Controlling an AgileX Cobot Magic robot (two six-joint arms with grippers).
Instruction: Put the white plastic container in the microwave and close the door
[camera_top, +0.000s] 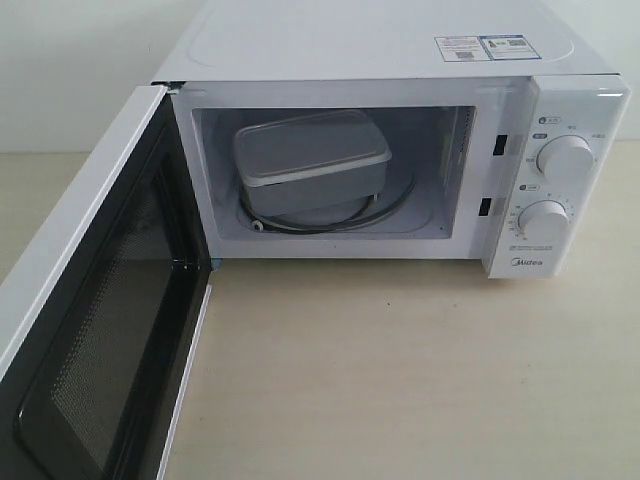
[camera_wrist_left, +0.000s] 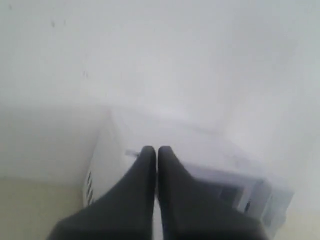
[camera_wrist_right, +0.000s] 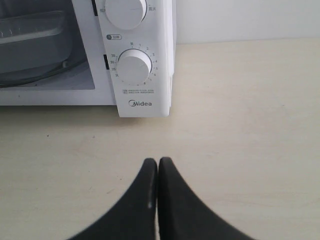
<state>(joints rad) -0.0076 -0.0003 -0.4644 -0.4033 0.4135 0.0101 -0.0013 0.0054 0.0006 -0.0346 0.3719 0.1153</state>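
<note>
The white plastic container (camera_top: 312, 160) rests inside the microwave (camera_top: 400, 50) on the glass turntable, a little tilted, lid on. The door (camera_top: 95, 330) hangs wide open to the left, its black mesh inner face showing. Neither gripper appears in the exterior view. My left gripper (camera_wrist_left: 157, 150) is shut with nothing in it, up in the air looking about level at the blurred microwave (camera_wrist_left: 150, 140) from its front left side. My right gripper (camera_wrist_right: 158, 161) is shut and empty above the table, in front of the microwave's dial panel (camera_wrist_right: 135, 65); the container (camera_wrist_right: 32, 35) shows through the opening.
The pale wooden table (camera_top: 420, 370) spreads in front of the microwave. A white wall stands behind it. The open door takes up the front left of the table.
</note>
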